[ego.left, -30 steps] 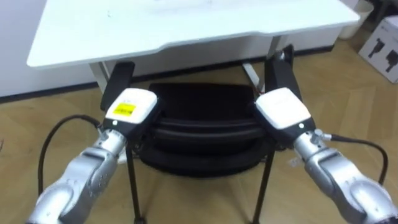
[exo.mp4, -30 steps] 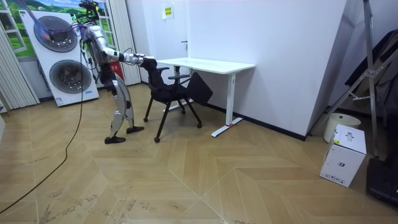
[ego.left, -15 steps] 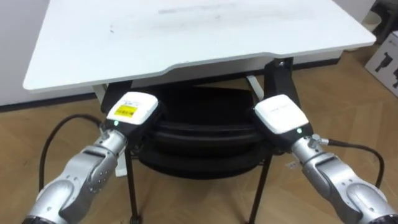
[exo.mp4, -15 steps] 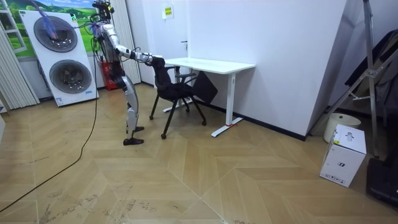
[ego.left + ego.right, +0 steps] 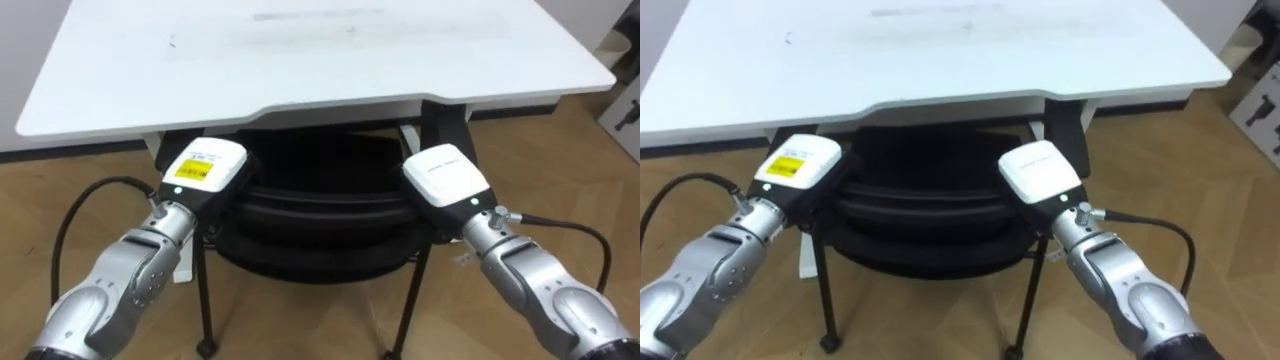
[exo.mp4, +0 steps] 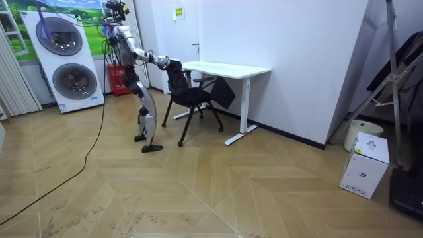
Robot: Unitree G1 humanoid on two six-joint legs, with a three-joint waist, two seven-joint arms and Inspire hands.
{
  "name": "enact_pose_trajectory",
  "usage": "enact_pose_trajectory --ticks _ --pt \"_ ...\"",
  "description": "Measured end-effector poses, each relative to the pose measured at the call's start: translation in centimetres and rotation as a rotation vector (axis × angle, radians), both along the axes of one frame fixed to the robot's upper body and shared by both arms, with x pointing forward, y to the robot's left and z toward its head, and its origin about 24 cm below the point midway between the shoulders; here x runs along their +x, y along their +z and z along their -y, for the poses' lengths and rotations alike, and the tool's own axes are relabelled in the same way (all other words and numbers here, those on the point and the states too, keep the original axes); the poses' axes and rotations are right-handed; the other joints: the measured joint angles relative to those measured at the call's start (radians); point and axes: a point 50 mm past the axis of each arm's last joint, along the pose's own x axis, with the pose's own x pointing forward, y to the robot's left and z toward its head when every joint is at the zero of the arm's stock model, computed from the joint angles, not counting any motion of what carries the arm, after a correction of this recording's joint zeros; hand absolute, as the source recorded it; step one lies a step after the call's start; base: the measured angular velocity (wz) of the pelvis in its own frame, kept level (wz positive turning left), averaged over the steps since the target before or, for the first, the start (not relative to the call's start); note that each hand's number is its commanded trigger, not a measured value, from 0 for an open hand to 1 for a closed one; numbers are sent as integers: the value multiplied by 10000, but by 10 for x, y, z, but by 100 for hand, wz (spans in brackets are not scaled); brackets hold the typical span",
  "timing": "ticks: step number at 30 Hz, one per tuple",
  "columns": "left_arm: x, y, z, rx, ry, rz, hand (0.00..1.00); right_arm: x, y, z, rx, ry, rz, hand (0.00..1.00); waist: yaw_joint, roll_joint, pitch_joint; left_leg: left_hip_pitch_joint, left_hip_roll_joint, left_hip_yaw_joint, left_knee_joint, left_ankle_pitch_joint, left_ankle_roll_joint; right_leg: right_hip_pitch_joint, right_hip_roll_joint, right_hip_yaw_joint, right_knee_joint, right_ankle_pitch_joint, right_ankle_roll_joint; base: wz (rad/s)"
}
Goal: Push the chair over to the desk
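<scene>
Under the near edge of the white tabletop (image 5: 300, 60), the black chair (image 5: 320, 215) is sitting with its seat partly tucked in and its backrest facing the robot. The left hand (image 5: 205, 172) is at the backrest's left top corner and the right hand (image 5: 445, 178) at the right top corner. Grip state: can't tell for either, since the backs of the hands are covering it.

Handling, my read:
- It's looking light: thin dark metal legs and a slim frame.
- The frame is looking stiff and the back and seat padded, so some give under load.
- The legs are splaying wide in the room view. Can't tell if they're ending in casters or glides; on this wood floor either should slide, glides with some chatter.
- The two top corners are giving good yaw control, but pushing that high is risking a forward tip if a foot catches.

Looks: all black, curved backrest, wide seat, open frame underneath.
</scene>
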Motion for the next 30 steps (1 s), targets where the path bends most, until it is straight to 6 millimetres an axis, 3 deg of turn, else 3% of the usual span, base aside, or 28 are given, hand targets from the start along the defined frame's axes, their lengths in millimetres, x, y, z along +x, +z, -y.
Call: enact_pose_trajectory --ticks 2,4,8,9,10,11,12,14,15,17,25,27,30 --pt "0 0 -1 -16 15 48 100 0 1 -1 7 14 20 100 45 5 1 17 137 -42 319 -124 -123 84 69 -69 218 -221 -152 3" --pt "-1 -1 -1 -41 43 -20 100 0 1 -2 -10 30 -57 100 193 -50 15 -197 284 105 1356 -127 -119 222 49 -93 576 -575 -292 2" --pt "-7 -9 -1 -81 -8 -300 100 -9 -8 -1 66 -9 -472 100 -85 4 8 -666 851 99 3549 178 -28 1296 347 -576 633 -1283 -531 36" --pt "-10 -12 -2 -139 47 -309 100 -10 -9 -1 62 23 -505 100 -63 -97 39 -784 845 116 3750 351 122 1533 339 -573 591 -1345 -603 16" --pt "-12 -13 -3 -144 69 -330 100 -10 -10 0 52 38 -501 100 -65 -89 1 -803 821 127 3695 289 146 1558 330 -573 536 -1354 -614 9" --pt "-13 -14 -1 -249 85 -267 100 -10 -8 2 12 55 -371 100 -98 -101 -46 -851 542 211 3121 169 218 1520 224 -612 468 -1354 -616 8" --pt "-13 -14 1 -377 86 -153 100 -10 -6 5 -39 52 -185 100 -92 -153 -40 -866 93 351 2270 115 270 1457 44 -624 458 -1353 -615 5" --pt "-13 -14 3 -490 69 -109 100 -9 -4 8 -129 77 -61 100 -121 -107 -67 -847 -416 646 941 231 261 1489 -21 -685 436 -1350 -607 2" --pt "-13 -14 3 -440 23 -108 100 -11 -5 8 -91 46 -91 100 -151 -119 -122 -682 -525 860 575 330 540 1579 -78 -754 429 -1370 -568 10" --pt "-13 -14 5 -401 -61 -130 100 -13 -7 9 -57 22 -162 100 -176 -246 -102 -355 -621 882 195 428 592 1801 -190 -841 243 -1330 -489 10" --pt "-14 -17 5 -377 -23 -394 100 -16 -11 8 -93 -78 -201 100 -410 -185 -110 90 -933 865 -444 520 744 2374 -356 -1094 -298 -1162 -188 6" --pt "-14 -17 7 -402 -46 -357 100 -18 -11 9 -39 -176 -89 100 -551 -169 -117 73 -1032 682 -688 661 829 2565 -366 -1214 -846 -1104 -90 19" --pt "-14 -18 11 -433 -183 -323 100 -26 -11 12 -100 -387 53 100 -666 -19 -195 -18 -1095 458 -872 790 906 2748 -275 -1428 -1470 -777 4 24"
